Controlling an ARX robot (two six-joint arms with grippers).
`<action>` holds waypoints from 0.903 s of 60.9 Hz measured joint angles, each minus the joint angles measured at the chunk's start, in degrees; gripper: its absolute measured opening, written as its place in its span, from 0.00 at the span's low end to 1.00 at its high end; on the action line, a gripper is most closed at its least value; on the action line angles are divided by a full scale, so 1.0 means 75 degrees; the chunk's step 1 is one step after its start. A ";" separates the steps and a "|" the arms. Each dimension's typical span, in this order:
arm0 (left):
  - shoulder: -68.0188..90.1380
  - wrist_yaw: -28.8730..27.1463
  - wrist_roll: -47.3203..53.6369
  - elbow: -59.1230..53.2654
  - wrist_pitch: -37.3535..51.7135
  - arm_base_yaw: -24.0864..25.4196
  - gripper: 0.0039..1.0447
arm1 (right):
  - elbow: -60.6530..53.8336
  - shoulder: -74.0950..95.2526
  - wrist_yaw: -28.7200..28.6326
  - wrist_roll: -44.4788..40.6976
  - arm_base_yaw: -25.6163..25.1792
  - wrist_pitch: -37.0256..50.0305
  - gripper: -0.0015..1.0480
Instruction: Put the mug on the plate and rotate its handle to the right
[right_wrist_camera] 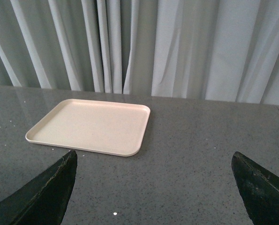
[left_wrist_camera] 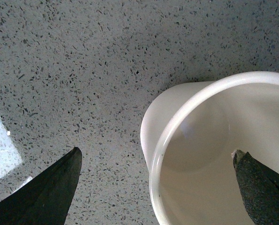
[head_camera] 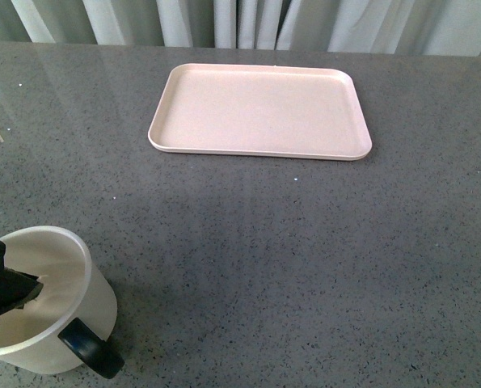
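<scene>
The cream-white mug stands upright at the table's near left corner. Its black handle points toward the near right. My left gripper is open and straddles the mug's rim. One finger is inside the mug and the other finger is outside over the table. In the front view only the inner finger shows. The pale-pink plate lies bare at the far middle of the table. My right gripper is open above the table, facing the plate from a distance, with nothing between its fingers.
Grey speckled tabletop stretches between mug and plate. Pale curtains hang behind the table's far edge. A bright patch shows on the table beside the left gripper's outer finger.
</scene>
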 joint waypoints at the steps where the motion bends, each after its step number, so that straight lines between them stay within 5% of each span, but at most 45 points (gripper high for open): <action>1: 0.0029 -0.0006 0.0015 0.0000 0.0000 -0.0012 0.91 | 0.0000 0.0000 0.0003 0.0000 0.0000 0.0000 0.91; 6: 0.0082 -0.0029 0.0055 0.0000 0.0003 -0.0029 0.90 | 0.0000 0.0000 0.0000 0.0003 0.0000 0.0000 0.91; 45: 0.0169 -0.0108 0.0093 0.0166 -0.0175 -0.0050 0.02 | 0.0000 0.0000 0.0000 0.0003 0.0000 0.0000 0.91; 55: 0.0149 -0.0114 0.0023 0.0326 -0.0388 -0.0058 0.02 | 0.0000 0.0000 0.0000 0.0003 0.0000 0.0000 0.91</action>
